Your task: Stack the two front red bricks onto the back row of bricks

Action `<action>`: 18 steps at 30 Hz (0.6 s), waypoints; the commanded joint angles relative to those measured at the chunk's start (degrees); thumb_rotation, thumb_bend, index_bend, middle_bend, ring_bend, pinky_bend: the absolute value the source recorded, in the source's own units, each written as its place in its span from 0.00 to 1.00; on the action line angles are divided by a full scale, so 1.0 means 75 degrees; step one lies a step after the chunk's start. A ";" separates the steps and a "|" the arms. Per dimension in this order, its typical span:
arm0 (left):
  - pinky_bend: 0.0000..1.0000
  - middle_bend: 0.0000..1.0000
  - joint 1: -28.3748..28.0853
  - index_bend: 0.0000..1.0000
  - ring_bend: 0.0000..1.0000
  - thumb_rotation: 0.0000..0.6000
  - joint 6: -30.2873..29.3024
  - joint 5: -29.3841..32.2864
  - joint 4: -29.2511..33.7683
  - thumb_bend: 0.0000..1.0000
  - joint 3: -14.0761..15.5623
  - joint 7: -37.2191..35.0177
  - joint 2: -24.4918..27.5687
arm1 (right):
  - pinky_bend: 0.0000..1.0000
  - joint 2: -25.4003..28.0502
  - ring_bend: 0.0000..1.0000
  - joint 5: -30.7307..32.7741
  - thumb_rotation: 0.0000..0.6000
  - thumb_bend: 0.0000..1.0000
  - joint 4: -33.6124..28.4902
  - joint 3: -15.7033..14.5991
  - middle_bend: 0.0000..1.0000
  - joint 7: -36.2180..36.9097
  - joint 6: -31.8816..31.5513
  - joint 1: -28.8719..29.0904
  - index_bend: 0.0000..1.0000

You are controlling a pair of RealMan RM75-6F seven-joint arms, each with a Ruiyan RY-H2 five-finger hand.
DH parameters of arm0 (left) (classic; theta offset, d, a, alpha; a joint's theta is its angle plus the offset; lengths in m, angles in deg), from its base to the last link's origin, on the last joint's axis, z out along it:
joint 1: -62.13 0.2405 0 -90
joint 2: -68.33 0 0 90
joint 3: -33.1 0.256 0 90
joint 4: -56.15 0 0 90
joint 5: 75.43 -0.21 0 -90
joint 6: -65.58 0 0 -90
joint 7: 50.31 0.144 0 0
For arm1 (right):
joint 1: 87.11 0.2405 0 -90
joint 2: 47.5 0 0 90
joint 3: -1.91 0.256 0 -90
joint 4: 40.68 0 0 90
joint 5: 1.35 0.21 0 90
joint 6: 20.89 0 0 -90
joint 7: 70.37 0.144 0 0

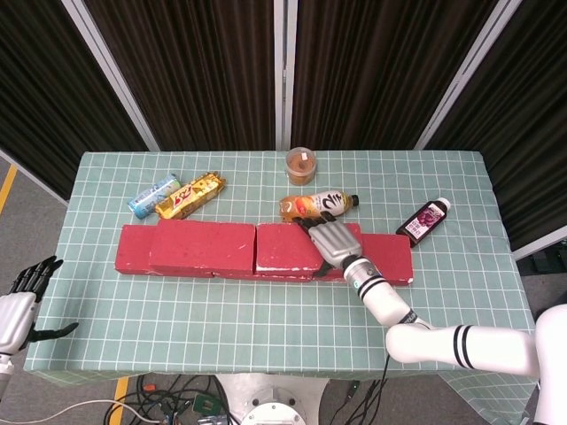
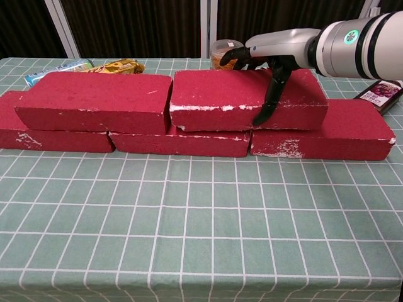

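Dark curtains hang behind a desk (image 1: 266,332) covered in a green checked cloth. On it sits a back row of bricks (image 2: 189,141) running left to right, with two red bricks stacked on top: the left upper brick (image 2: 94,100) and the right upper brick (image 2: 220,97), almost touching end to end. The right hand (image 1: 330,241) is clamped on the right upper brick, thumb down its front face and fingers (image 2: 236,53) over the back edge. The left hand (image 1: 22,297) hangs off the desk's left edge, fingers apart, holding nothing. Behind the bricks lie an orange drink bottle (image 1: 314,204), a dark bottle (image 1: 423,219), a cup (image 1: 301,165), a gold snack bag (image 1: 189,195) and a blue packet (image 1: 153,195).
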 commanded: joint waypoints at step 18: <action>0.00 0.00 0.0034 0.02 0.00 1.00 0.0069 0.0038 -0.0162 0.02 0.0029 -0.0253 -0.0084 | 0.00 -0.0111 0.19 0.0515 1.00 0.05 0.0032 -0.0126 0.21 0.0057 -0.0083 0.0344 0.00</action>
